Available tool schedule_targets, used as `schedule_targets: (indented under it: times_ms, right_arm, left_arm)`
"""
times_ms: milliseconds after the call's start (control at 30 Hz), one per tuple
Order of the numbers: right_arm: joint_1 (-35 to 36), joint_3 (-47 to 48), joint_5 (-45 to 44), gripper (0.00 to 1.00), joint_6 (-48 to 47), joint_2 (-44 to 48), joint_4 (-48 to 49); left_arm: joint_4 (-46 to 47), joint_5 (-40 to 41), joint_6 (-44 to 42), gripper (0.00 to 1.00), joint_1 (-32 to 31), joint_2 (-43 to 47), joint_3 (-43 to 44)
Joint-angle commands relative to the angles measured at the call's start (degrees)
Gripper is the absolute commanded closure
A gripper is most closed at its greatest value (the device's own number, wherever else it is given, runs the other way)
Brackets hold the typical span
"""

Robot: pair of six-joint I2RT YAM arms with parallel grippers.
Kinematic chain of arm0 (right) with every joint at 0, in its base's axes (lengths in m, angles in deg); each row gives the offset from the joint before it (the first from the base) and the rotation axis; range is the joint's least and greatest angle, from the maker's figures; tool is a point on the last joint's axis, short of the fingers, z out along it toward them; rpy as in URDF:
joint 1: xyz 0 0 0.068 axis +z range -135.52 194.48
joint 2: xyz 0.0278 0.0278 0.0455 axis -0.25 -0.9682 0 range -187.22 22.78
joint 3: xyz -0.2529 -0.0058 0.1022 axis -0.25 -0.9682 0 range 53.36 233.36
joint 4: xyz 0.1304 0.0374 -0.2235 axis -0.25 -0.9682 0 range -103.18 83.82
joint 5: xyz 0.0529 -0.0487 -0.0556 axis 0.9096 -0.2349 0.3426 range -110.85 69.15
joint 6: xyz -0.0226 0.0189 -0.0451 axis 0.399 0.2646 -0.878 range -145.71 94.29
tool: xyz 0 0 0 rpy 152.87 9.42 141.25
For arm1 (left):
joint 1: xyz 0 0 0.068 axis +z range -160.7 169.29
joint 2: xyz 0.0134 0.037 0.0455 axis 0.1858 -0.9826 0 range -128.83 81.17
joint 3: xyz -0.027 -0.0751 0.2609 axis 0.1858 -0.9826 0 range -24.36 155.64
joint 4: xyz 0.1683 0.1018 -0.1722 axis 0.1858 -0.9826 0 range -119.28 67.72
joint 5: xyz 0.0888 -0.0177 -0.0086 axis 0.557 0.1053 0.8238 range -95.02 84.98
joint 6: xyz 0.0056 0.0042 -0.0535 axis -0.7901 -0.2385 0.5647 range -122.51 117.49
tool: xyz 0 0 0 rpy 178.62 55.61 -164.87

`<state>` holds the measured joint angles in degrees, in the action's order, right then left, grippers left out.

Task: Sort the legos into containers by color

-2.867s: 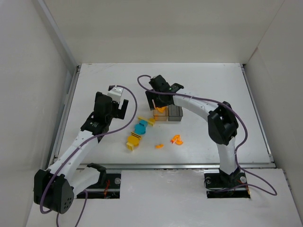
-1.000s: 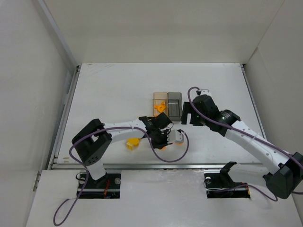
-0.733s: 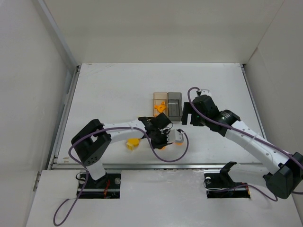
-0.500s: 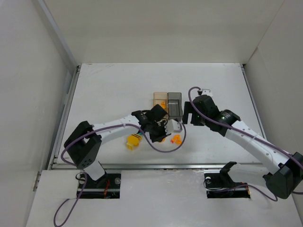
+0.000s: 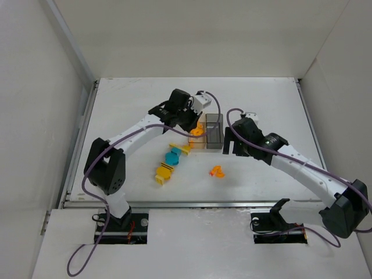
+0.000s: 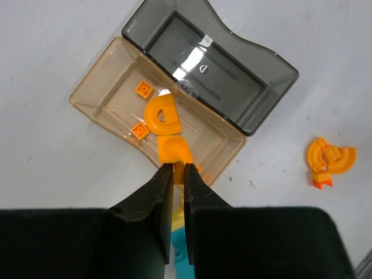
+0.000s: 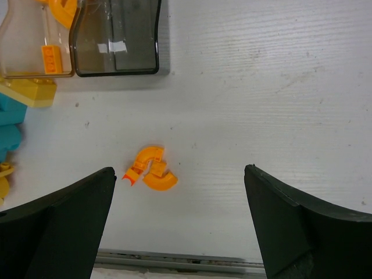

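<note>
Yellow and teal legos (image 5: pixel 172 157) lie loose on the table (image 5: pixel 128 116), left of the boxes. Beyond them the left gripper (image 6: pixel 174 168), fingers pressed together, pinches an orange piece (image 6: pixel 173 150) over the near wall of the amber box (image 6: pixel 107 81), which has orange bits (image 6: pixel 161 113) in it. The grey box (image 6: pixel 232 81) joined to it looks empty. Further right, an orange cluster (image 7: pixel 152 170) lies on the table near the right gripper (image 5: pixel 231 144), which is spread wide and holds nothing. Let go here, the piece could clip the rim and bounce out. Any lower, the fingers could shove the light boxes.
</note>
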<state>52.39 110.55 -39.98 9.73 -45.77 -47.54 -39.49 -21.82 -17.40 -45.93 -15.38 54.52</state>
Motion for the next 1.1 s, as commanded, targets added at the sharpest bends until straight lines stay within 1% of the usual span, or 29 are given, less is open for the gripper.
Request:
schedule_targets:
  times_ms: [0,100,167,233,267,300,367,400,533,600,633,700,733,767,833,867,933,967,1000,1067]
  right_arm:
    - [0.4,2.7,-1.1,0.03,0.3,-0.5,0.2]
    - [0.4,3.3,-0.6,0.03,-0.3,-1.1,0.2]
    - [0.4,3.3,0.1,0.03,-0.8,-1.1,0.2]
    - [0.4,3.3,0.6,0.03,-1.3,-1.6,0.2]
    - [0.4,3.3,0.6,0.03,-1.3,-1.6,0.2]
    - [0.4,3.3,0.6,0.03,-1.3,-1.6,0.2]
    - [0.4,2.7,0.6,0.03,-1.3,-1.6,0.2]
    - [0.4,2.1,1.2,0.03,-1.3,-1.6,0.2]
    - [0.9,2.1,1.8,0.03,-1.3,-1.6,0.2]
    - [2.2,1.5,1.8,0.06,-0.8,-1.6,0.2]
    - [2.2,0.7,2.3,0.10,-0.8,-1.6,0.2]
    - [2.7,-0.9,4.9,0.18,-0.2,-2.3,2.3]
    - [3.5,-0.9,5.8,0.25,0.5,-2.3,3.1]
    - [4.0,-1.6,5.8,0.28,0.5,-3.2,3.7]
    - [5.2,-1.6,6.4,0.32,1.4,-5.6,4.5]
    - [5.2,-1.6,6.4,0.39,1.9,-6.6,5.2]
    - [5.8,-1.6,7.2,0.46,1.9,-9.4,5.9]
    - [6.3,-1.6,7.2,0.56,1.9,-10.3,5.9]
    - [6.3,-1.6,7.2,0.60,1.9,-11.1,5.9]
    - [6.8,-1.6,7.2,0.62,1.9,-12.3,5.2]
  left_arm:
    - [3.1,3.3,2.2,1.00,-0.6,-3.7,2.3]
    - [3.8,5.6,2.2,1.00,-0.6,-6.4,4.4]
    - [3.2,6.7,1.6,0.84,-0.6,-7.1,4.4]
    - [3.2,6.7,1.6,0.54,-0.6,-7.7,5.0]
    - [3.2,6.7,1.6,0.35,-0.6,-7.7,4.5]
    - [3.2,6.7,1.6,0.28,-0.6,-7.2,4.4]
    - [3.8,6.7,1.6,0.21,-0.6,-6.6,3.9]
    - [3.8,6.0,1.6,0.19,-0.6,-6.6,3.9]
    - [1.6,5.1,2.2,0.19,-0.6,-4.8,5.9]
    - [0.2,5.1,3.8,0.20,0.1,-3.2,6.4]
    - [-0.5,5.1,4.3,0.20,0.1,-0.9,6.4]
    - [-1.1,5.9,5.3,0.20,2.2,1.9,4.2]
    - [-1.1,7.0,5.8,0.20,3.0,3.5,3.1]
    - [-1.1,7.7,7.0,0.20,3.7,6.7,1.8]
    - [-1.1,9.1,7.5,0.20,5.9,9.9,-2.7]
    - [-1.7,10.6,8.2,0.20,6.7,11.4,-4.1]
    - [-2.2,11.2,8.7,0.22,8.4,15.2,-8.1]
    - [-2.2,11.9,8.7,0.22,8.9,16.3,-9.2]
    - [-2.2,11.9,9.4,0.22,8.9,18.4,-10.3]
    - [-2.2,11.9,9.4,0.22,10.5,20.6,-13.6]
